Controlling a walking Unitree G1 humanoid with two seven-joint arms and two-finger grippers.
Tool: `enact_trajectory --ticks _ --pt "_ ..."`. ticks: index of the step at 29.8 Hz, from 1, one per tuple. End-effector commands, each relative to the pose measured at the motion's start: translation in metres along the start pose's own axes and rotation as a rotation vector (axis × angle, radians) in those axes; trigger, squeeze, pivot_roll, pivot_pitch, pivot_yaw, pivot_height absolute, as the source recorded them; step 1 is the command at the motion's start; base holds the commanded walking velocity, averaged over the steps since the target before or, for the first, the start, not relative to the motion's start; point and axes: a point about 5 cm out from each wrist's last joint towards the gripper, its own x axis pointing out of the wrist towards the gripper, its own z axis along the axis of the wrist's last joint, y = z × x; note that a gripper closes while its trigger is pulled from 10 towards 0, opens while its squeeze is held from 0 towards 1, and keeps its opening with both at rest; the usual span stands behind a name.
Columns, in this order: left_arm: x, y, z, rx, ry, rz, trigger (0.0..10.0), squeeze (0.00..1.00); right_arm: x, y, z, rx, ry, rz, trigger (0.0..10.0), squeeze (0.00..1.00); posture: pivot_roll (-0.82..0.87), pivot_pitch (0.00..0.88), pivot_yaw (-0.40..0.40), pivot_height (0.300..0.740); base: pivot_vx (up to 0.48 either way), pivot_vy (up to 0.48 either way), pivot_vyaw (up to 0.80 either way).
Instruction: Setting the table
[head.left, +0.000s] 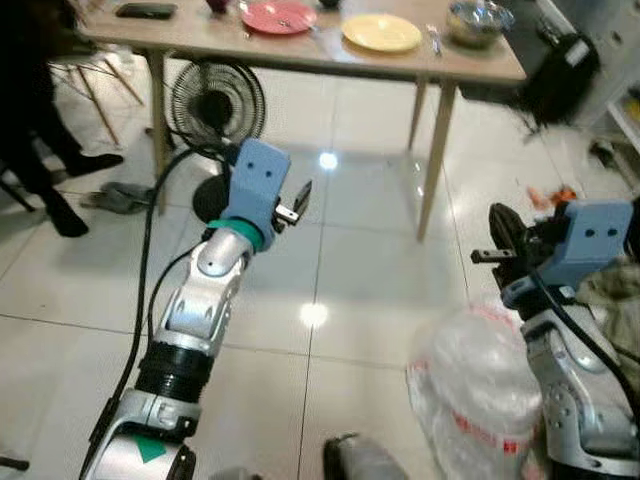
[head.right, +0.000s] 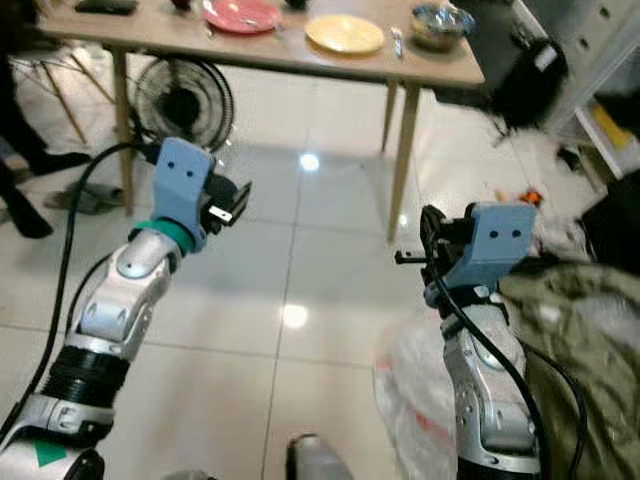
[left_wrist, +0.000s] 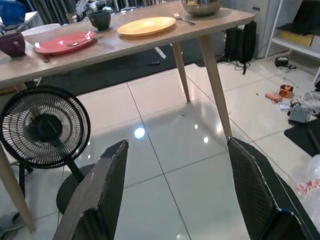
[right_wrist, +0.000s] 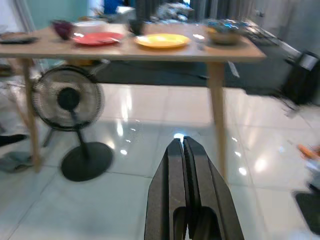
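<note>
A wooden table (head.left: 300, 52) ahead carries a red plate (head.left: 279, 17), a yellow plate (head.left: 381, 33) and a metal bowl (head.left: 479, 21), its far edge cut off. The left hand (left_wrist: 175, 195) has fingers apart and empty; the right hand (right_wrist: 184, 195) has fingers together. A black fan (head.left: 216, 108) stands partly hidden under the table.

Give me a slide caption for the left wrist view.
Left gripper open above white tiled floor, facing a wooden table with red plate, yellow plate, and black floor fan beneath.
</note>
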Motion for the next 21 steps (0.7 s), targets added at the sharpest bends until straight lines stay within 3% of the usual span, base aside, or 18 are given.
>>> enact_trajectory --ticks 1,5,14,21 --pt "0.000 -0.005 0.000 0.009 0.000 -0.017 10.0 0.00 -0.002 -0.003 0.000 -0.002 0.005 -0.016 10.0 0.00 -0.03 0.000 0.041 0.740 0.000 0.000 -0.80" --pt "0.001 -0.003 -0.001 0.030 0.008 0.010 10.0 0.00 -0.001 -0.001 0.000 -0.003 -0.005 -0.007 10.0 0.00 -0.03 0.000 0.041 0.740 0.154 0.000 0.00" --pt "0.002 -0.001 -0.002 0.034 0.018 0.036 10.0 0.00 0.001 0.020 0.000 0.042 -0.014 0.109 10.0 0.00 -0.02 0.005 0.041 0.740 0.395 0.000 0.00" --pt "0.002 -0.001 -0.002 0.036 0.021 0.043 10.0 0.00 0.004 0.026 -0.001 0.047 -0.010 0.124 10.0 0.00 -0.02 0.008 0.034 0.740 0.396 0.000 0.00"
